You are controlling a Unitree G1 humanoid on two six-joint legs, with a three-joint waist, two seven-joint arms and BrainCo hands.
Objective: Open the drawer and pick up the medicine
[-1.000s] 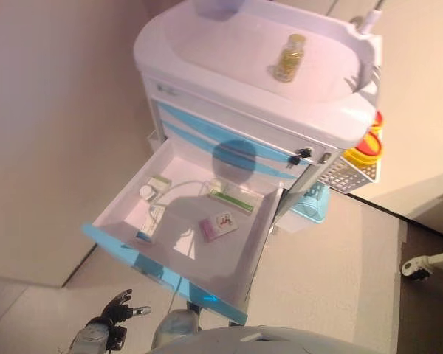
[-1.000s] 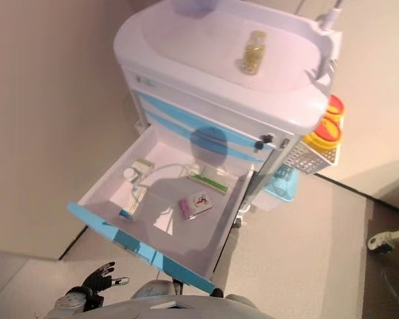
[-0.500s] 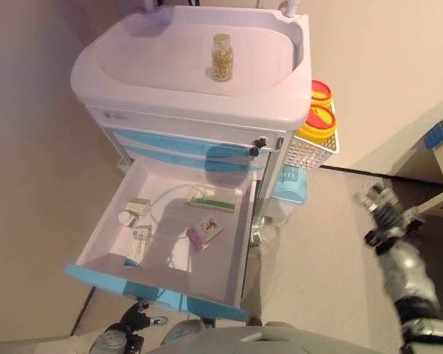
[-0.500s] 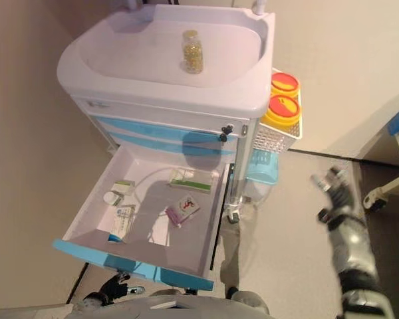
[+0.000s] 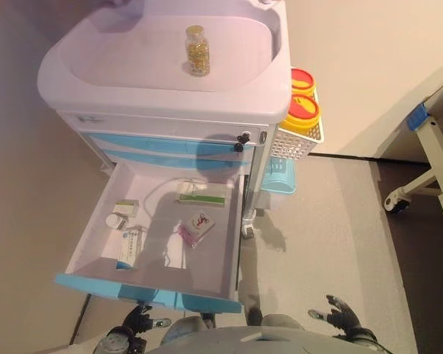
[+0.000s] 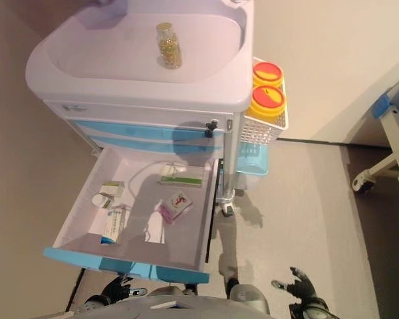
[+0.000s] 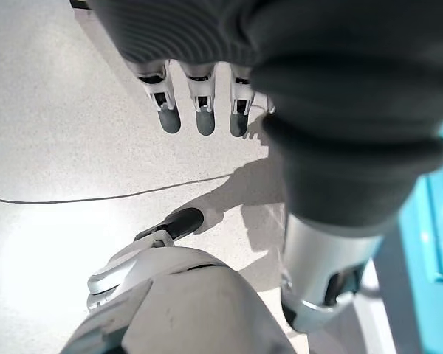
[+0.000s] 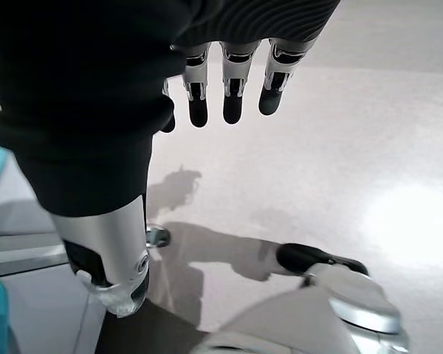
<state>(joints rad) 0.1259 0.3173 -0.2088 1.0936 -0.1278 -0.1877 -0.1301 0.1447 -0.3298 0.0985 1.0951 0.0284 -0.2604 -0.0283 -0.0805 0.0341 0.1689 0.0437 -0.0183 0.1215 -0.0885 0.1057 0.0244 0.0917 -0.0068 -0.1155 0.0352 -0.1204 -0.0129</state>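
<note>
The drawer [image 5: 156, 243] of the medical cart [image 5: 162, 88] stands pulled out, and inside it lie several medicine packs — a pink-and-white box [image 5: 196, 226] near the middle, a green-striped box [image 5: 201, 194] toward the back, and a blue-and-white box [image 5: 131, 247] with a small white bottle [image 5: 115, 220] at the left side. A bottle of yellow capsules [image 5: 198, 50] stands upright on the cart's top. The left hand [image 5: 140, 322] hangs low below the drawer front and the right hand [image 5: 340, 316] low over the floor [image 5: 332, 221] — both have straight, relaxed fingers and hold nothing.
</note>
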